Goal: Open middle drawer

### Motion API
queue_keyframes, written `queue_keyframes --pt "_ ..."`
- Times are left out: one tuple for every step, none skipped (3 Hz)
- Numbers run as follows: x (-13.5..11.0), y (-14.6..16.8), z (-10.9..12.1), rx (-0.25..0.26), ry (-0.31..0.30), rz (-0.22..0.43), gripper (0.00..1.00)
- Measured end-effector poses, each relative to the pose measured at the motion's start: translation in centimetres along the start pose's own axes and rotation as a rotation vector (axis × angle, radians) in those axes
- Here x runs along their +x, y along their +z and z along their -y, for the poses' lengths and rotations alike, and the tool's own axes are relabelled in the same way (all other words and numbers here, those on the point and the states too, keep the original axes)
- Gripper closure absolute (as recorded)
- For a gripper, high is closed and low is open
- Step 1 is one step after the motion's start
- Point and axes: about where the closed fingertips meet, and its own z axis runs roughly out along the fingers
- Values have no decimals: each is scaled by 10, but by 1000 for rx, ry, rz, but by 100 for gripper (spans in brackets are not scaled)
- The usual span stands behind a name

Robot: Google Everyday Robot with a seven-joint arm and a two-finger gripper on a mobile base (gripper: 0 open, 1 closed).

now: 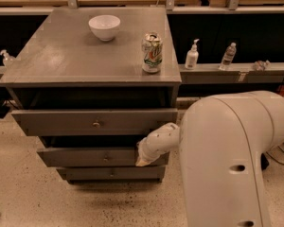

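Observation:
The grey cabinet (90, 60) has three drawers. The middle drawer (85, 157) has a flat grey front and a small dull round knob (105, 158). It stands out a little further than the lowest drawer (111, 174). The top drawer (61, 122), with a brighter knob (96, 124), is pulled out further than both. My gripper (144, 159) is at the end of a white arm. It is at the right end of the middle drawer's front, well right of the knob. Its tip is against or just in front of that front.
A white bowl (104, 26) and a drink can (152, 52) stand on the cabinet top. My bulky white arm body (227, 160) fills the lower right. Bottles (192, 56) stand on a ledge behind. The speckled floor (47, 202) lies in front of the cabinet.

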Motion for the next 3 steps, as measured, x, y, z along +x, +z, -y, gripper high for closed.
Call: queue_keyframes --pt "0 -1 0 0 0 0 35" --pt "-1 -3 -1 -1 0 3 29" --pt "-13 -22 -31 -15 -2 76 8"
